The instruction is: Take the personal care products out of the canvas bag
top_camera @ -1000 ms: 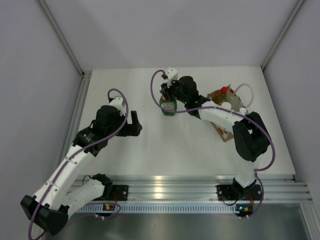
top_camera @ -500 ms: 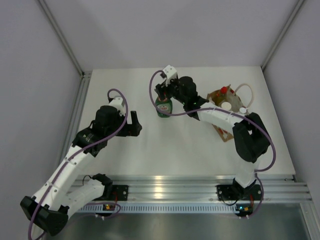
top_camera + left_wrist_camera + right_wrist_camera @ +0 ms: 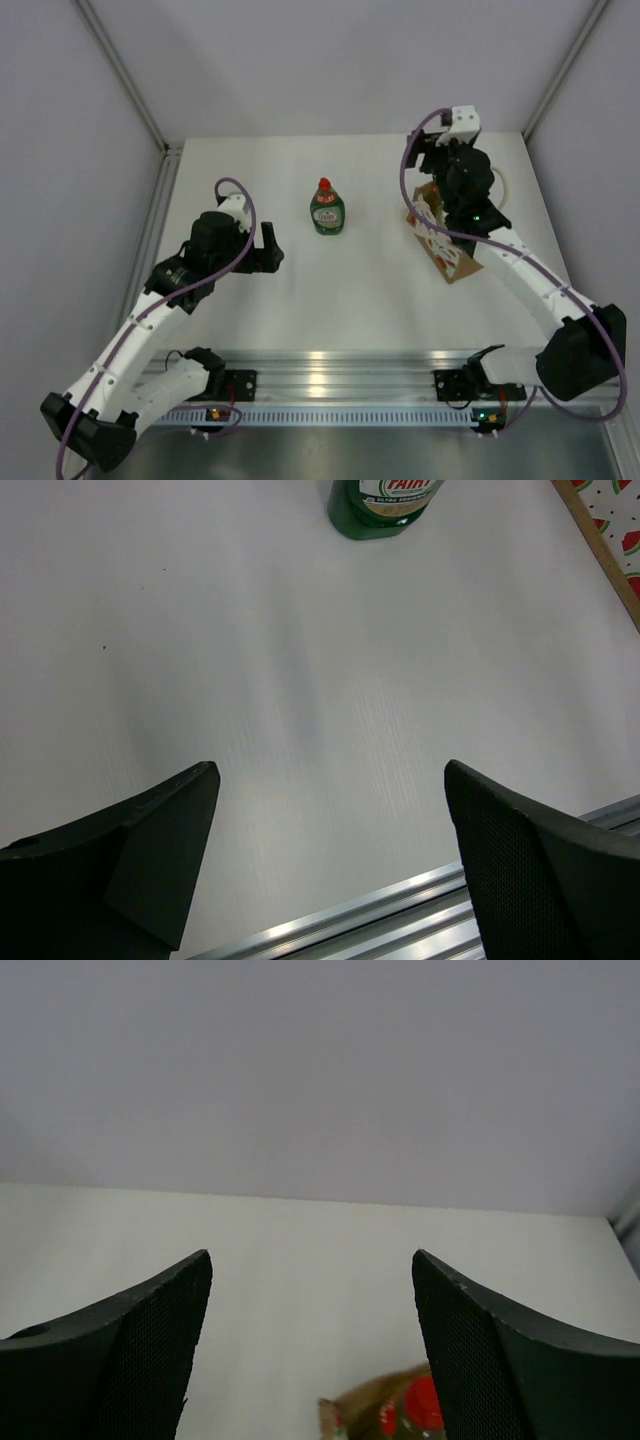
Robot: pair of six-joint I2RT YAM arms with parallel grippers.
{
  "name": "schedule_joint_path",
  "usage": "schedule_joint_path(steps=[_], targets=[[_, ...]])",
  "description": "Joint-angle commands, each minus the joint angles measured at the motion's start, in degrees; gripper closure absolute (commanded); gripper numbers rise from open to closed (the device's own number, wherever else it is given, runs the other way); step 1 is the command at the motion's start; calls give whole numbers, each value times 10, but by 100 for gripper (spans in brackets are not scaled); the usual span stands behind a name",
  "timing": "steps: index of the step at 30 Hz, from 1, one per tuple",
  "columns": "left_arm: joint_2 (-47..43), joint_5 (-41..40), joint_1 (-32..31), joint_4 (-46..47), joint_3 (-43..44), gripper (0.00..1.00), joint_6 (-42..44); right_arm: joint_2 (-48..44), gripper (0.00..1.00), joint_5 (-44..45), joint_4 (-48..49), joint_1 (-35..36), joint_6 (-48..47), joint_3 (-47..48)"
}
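R gripper (image 3: 310,1285) just let go of the green bottle (image 3: 327,212) and swung back over the canvas bag (image 3: 447,250), jaws wide, nothing in them. The bottle's standing alone mid table (image 3: 380,300) now, glossy plastic w/ a red top. So 1 out, rest to go imo. Another red cap (image 3: 424,1406) pokes out of the floppy tan cloth, and the L gripper (image 3: 330,780) is gaping + empty too.

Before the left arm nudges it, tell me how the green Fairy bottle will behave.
The green Fairy bottle stands upright and unsupported, so a push high up would probably tip it. Its glossy plastic sides might slip under a light grip. It looks rigid, likely keeping its shape when lifted.
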Motion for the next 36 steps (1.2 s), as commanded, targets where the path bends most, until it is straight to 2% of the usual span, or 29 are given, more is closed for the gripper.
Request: schedule_joint_path(steps=[1, 5, 10, 14, 17, 20, 27, 36], targets=[[-11, -6, -2, 31, -2, 2, 4, -26, 22, 42, -44, -59, 48, -53], [0, -3, -2, 31, -1, 2, 5, -31, 23, 8, 0, -116, 38, -92], [4, -1, -2, 31, -1, 2, 5, 0, 25, -3, 7, -136, 21, -92], [3, 5, -2, 31, -1, 2, 6, 32, 29, -27, 54, -162, -2, -108], [3, 10, -2, 31, -1, 2, 6, 49, 32, -55, 69, -163, -9, -109], [3, 11, -2, 31, -1, 2, 6, 56, 38, -56, 78, -164, -8, -114], [7, 36, -2, 32, -2, 2, 7, 74, 44, -51, 110, -165, -3, -131], [7, 46, -3, 32, -2, 2, 8, 96, 45, -51, 133, -169, 12, -137]])
